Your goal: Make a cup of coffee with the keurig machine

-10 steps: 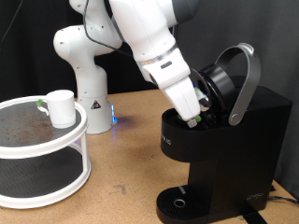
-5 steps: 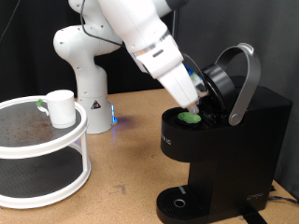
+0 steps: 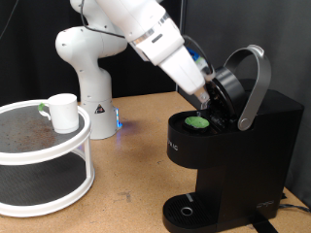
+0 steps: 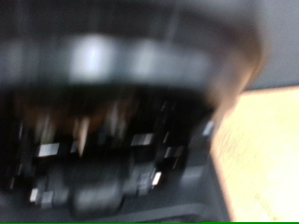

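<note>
The keurig machine [image 3: 248, 160] stands at the exterior view's right with its grey lid handle [image 3: 255, 83] raised. A small dark pod with a green top [image 3: 198, 122] sits in the open chamber. My gripper [image 3: 201, 97] hangs just above the pod, tilted down toward the chamber, with nothing between its fingers. The white cup [image 3: 64, 112] stands on the top shelf of a white round rack [image 3: 49, 146] at the exterior view's left, far from the gripper. The wrist view is blurred and shows the dark machine body [image 4: 112, 121] close up, with a strip of the wooden table at the right.
The robot's white base [image 3: 87, 68] stands at the back, left of centre. The round drip tray [image 3: 185, 210] at the machine's foot has nothing on it. The wooden table [image 3: 136, 165] lies between the rack and the machine.
The gripper was down in the chamber a second ago. It has let go of the green-topped pod there and risen up and back, leaving the pod in view.
</note>
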